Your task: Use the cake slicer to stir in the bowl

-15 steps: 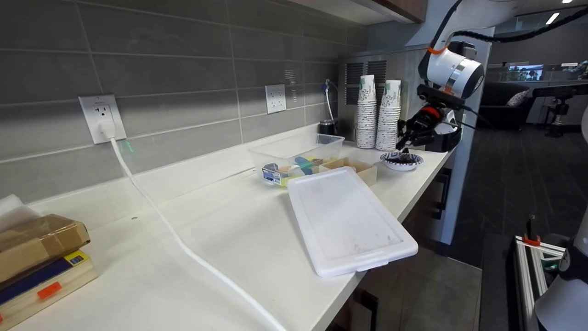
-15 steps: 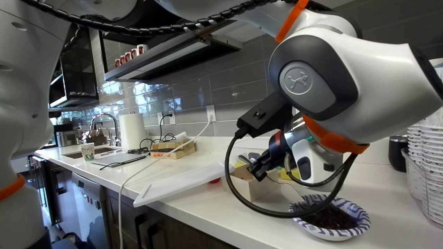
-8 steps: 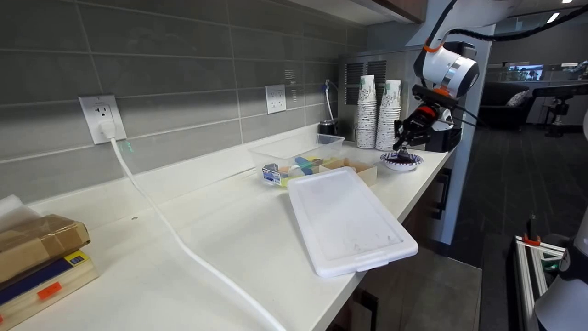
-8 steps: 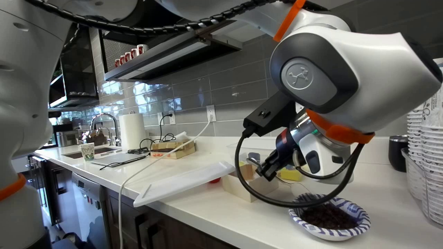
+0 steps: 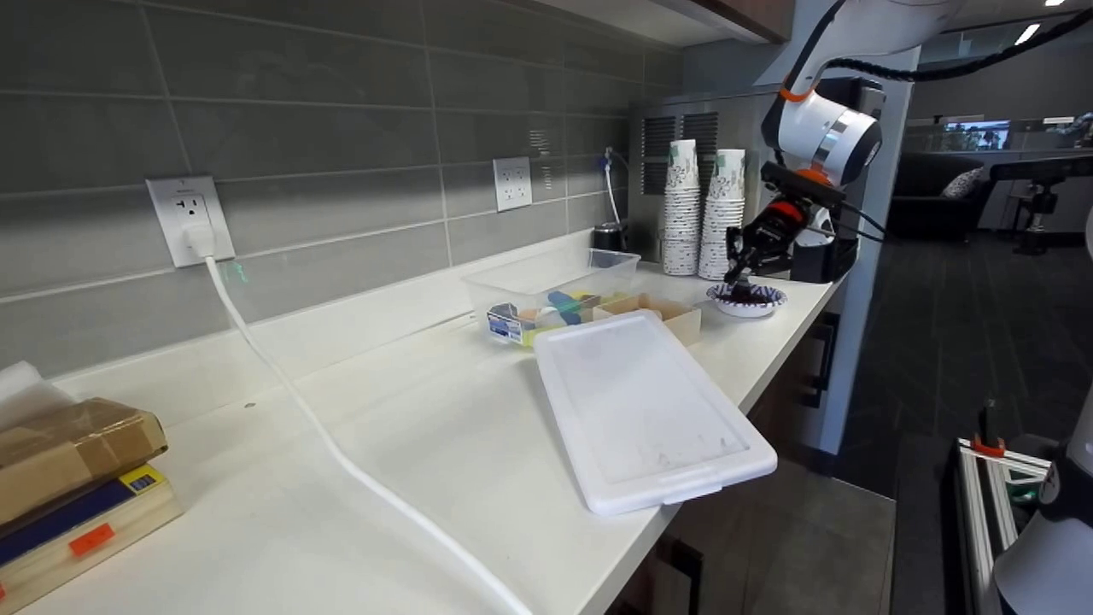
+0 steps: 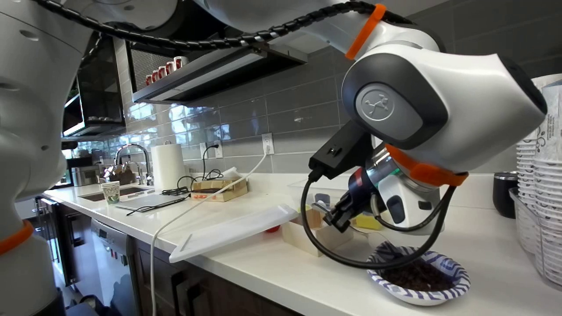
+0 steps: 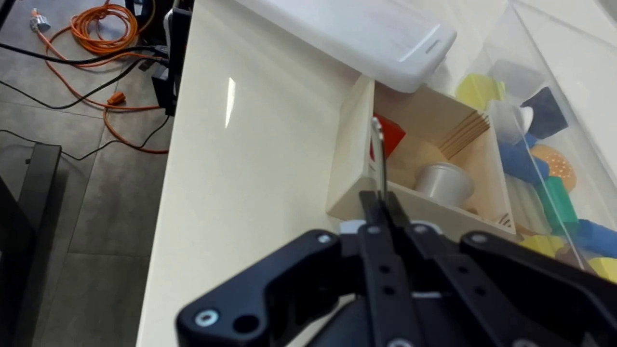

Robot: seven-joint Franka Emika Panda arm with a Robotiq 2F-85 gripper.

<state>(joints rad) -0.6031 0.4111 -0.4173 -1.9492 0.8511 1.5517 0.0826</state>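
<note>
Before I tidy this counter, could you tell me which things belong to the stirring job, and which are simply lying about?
For the stirring:
gripper, shut on the cake slicer
bowl with dark contents

Just lying about:
white lid
open pale box
stacked cups
white cord, plugged in

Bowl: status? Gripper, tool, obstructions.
Gripper shut on cake slicer. Slicer's lower end apparently in the bowl, which holds dark bits. Black cable loops across the bowl's edge in an exterior view; clearance can't be told.
</note>
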